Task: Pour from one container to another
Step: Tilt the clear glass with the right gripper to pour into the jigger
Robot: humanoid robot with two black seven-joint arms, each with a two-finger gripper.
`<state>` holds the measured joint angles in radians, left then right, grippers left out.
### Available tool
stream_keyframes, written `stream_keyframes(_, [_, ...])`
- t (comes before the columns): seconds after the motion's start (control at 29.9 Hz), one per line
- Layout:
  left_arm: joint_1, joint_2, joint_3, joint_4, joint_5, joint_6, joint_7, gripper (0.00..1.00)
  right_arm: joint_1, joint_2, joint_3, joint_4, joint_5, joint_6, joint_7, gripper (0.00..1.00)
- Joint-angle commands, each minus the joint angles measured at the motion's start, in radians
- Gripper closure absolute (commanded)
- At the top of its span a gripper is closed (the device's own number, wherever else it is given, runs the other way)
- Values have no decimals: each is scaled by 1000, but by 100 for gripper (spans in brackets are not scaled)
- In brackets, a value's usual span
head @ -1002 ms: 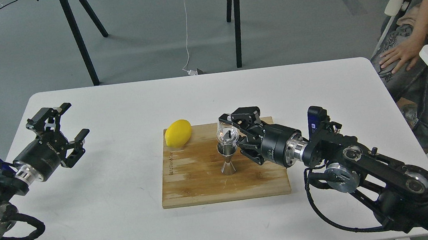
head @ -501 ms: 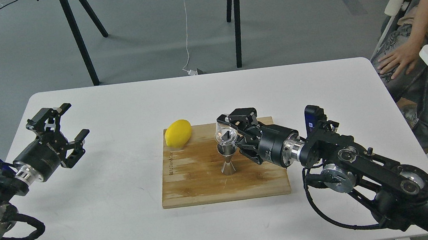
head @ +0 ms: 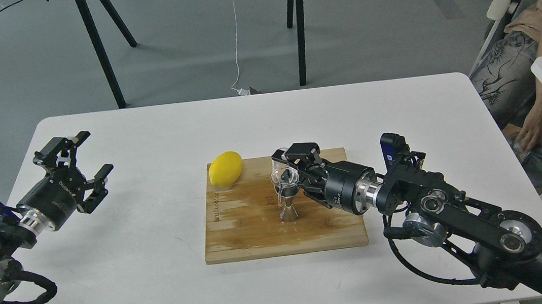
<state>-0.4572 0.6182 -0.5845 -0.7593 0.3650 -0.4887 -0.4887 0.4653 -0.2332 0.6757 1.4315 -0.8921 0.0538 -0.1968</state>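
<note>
yellow lemon (head: pixel 225 168), steel jigger (head: pixel 287 203), clear tumbler (head: pixel 283 173)

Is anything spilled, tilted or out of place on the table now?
Some liquid is spilling outside the jigger. The glass tumbler is tilted, but on purpose: the right gripper holds it over the upright jigger on the wooden board.

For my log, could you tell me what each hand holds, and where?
Right hand grips the glass tumbler by its side wall; left hand holds nothing.

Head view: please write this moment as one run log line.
phase: pouring | right gripper: shut on glass tumbler, tipped over steel jigger | jigger: upright on wooden board | left gripper: open, idle
</note>
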Motion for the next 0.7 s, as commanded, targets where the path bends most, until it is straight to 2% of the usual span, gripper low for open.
stream_keyframes(0.0, [0, 0, 0, 0, 0, 0, 0, 8, 1, 0, -4, 1, -13, 0, 0, 63])
stream_keyframes(0.67, [0, 0, 0, 0, 0, 0, 0, 8, 9, -11, -4, 0, -57, 0, 0, 63])
